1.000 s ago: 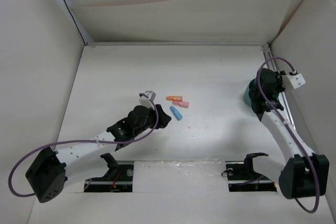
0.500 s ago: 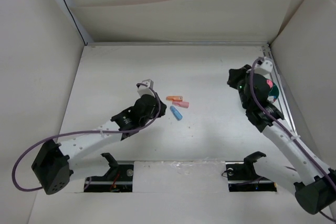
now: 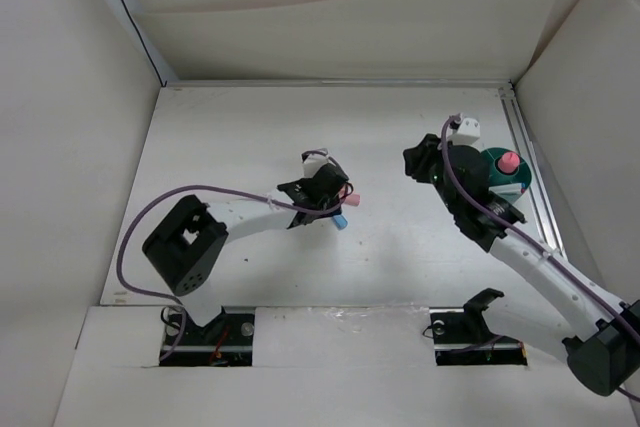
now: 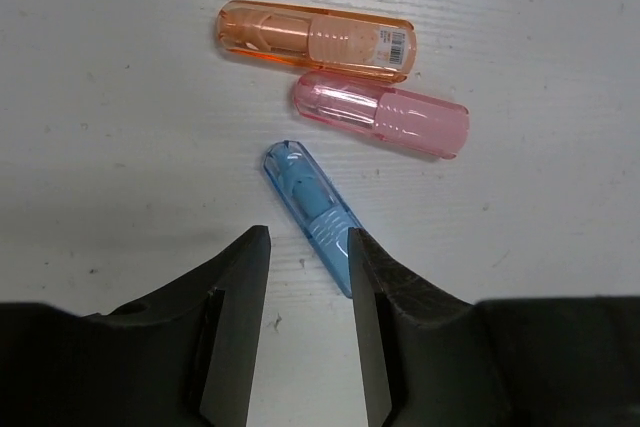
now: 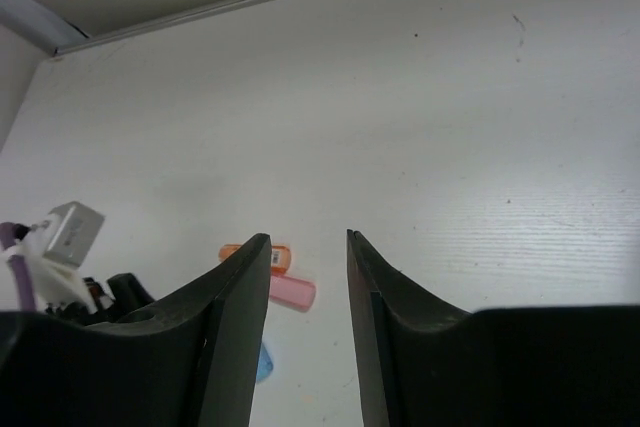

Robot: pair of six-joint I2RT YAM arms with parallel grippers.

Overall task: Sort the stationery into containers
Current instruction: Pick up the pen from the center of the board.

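Three small capsules of clear-tinted, glossy plastic lie close together on the white, faintly grained table (image 4: 120, 147). The orange translucent capsule (image 4: 315, 40) has rounded ends, a ribbed inner part and a small printed label at one end. Just beside it, roughly parallel, lies the pink translucent capsule (image 4: 380, 114), with fine ridges around its middle. The light blue translucent capsule (image 4: 312, 209) is slimmer, with a pointed tip and a darker blue core, and lies at an angle a little apart from the pink one.

The left gripper (image 4: 306, 242) hangs right over the blue capsule. Its matte black jaws stand apart and clamp nothing. The capsule's near end lies below the tips, clear of the right-hand finger.

The round teal plastic organizer (image 3: 493, 158) sits at the table's right side, well apart from the capsules. A pink-topped piece (image 3: 508, 161) stands in it; which compartment cannot be told.

The right gripper (image 5: 308, 247) is near the organizer, facing the capsules, with its jaws apart and nothing between them.
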